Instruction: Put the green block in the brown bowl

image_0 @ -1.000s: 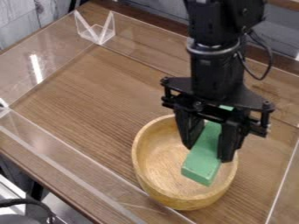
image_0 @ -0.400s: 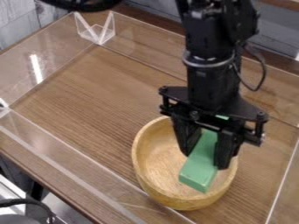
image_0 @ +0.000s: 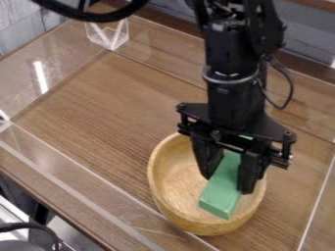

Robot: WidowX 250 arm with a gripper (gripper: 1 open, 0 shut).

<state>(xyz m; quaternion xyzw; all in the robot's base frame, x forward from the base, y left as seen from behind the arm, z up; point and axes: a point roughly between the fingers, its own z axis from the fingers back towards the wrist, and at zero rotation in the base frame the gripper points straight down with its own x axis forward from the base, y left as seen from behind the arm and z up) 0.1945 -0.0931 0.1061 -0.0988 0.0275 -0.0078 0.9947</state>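
Note:
The green block (image_0: 224, 194) hangs tilted inside the brown bowl (image_0: 170, 182), its lower end close to the bowl's floor. My gripper (image_0: 230, 169) points almost straight down over the bowl and is shut on the block's upper end. The black fingers (image_0: 210, 160) cover the top of the block. The wooden bowl sits at the near right of the table, and whether the block touches its floor cannot be told.
Low clear plastic walls (image_0: 53, 157) edge the wooden table (image_0: 105, 103). A small clear folded stand (image_0: 106, 31) rests at the back left. The arm's black cable (image_0: 289, 74) loops at the right behind the gripper.
The arm has shifted slightly left and down, bringing the green block a little deeper into the bowl. The gripper stays shut on the block.

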